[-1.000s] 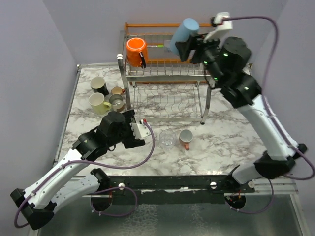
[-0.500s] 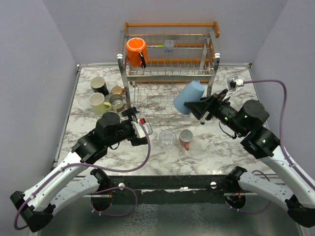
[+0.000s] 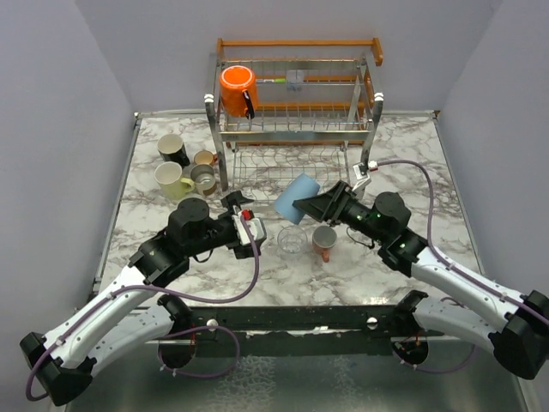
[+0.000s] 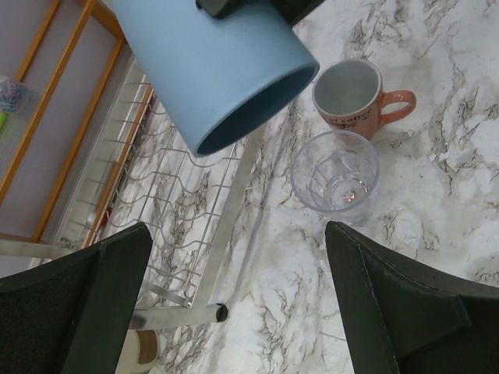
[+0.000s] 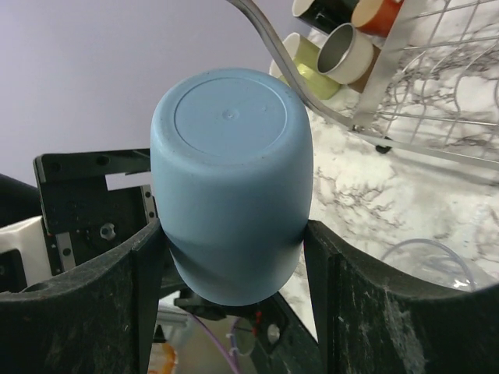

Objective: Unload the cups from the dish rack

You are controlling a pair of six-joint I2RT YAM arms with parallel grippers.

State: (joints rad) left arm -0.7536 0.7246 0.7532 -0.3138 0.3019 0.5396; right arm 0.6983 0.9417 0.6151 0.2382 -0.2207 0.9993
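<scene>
light blue cup tilted, mouth toward splayed left gripper; right gripper grasping it

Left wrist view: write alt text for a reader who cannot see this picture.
A light blue cup, gripped by the right claw, hangs tilted, mouth down-right, above a marble table. Below stand an empty clear glass and pink mug, beside the wire shelf of the dish rack. The open left claw frames the bottom corners.
</scene>
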